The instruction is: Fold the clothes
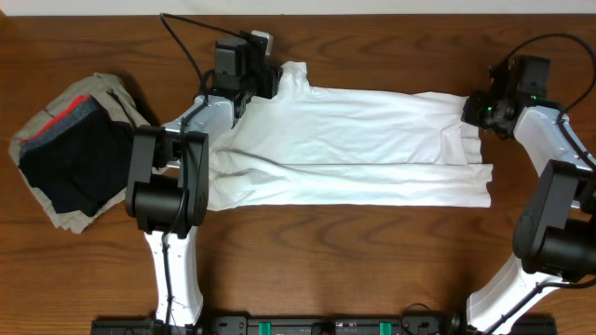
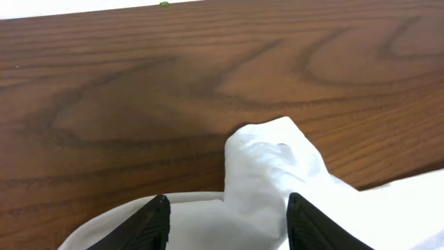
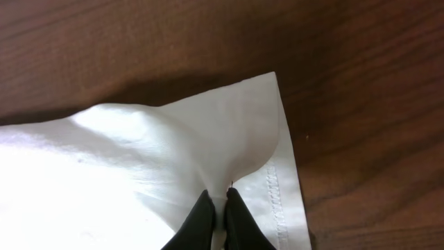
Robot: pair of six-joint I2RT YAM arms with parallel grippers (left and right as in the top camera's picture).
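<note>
- A stack of folded garments (image 1: 70, 158) in khaki, grey, red and black sits at the 9 o'clock side of the wooden counter (image 1: 372, 251), apart from the white cloth.
- The left arm (image 1: 172, 177) rises from the 6 o'clock edge just beside that stack and reaches toward 11 o'clock. Its upper links lie over the left end of the shirt.
- The left fingers (image 2: 158, 221) are at the shirt's 11 o'clock corner and stand moderately wide apart.
- In the left wrist view a raised knob of white cloth stands between them. The finger at 7 o'clock is clear of it and the one at 5 o'clock is just beside it. I cannot tell whether that one touches the cloth.
- The white T-shirt (image 1: 363, 149) lies flat across the middle of the counter as a long band running from 9 to 3 o'clock. It is wrinkled, and a lengthwise fold line runs along its lower part.
- The right fingers (image 3: 201, 219) are at the shirt's 2 o'clock corner, drawn narrow and pinching a ridge of the cloth between their tips.
- The shirt's hemmed corner lies on the wood toward 1 o'clock from those tips.
- The right arm (image 1: 559, 214) comes in from the 5 o'clock edge.
</note>
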